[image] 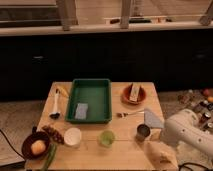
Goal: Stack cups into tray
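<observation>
Grey metal cup (143,132) stands just beyond the gripper (160,152), whose fingers are apart and empty, with the green tray (91,80) farther off to its left

The single camera looks steeply down from the near side of the table (125,150) toward the dark cabinets (100,55), taking in the whole tabletop, with the gripper (160,152) at lower right.
</observation>
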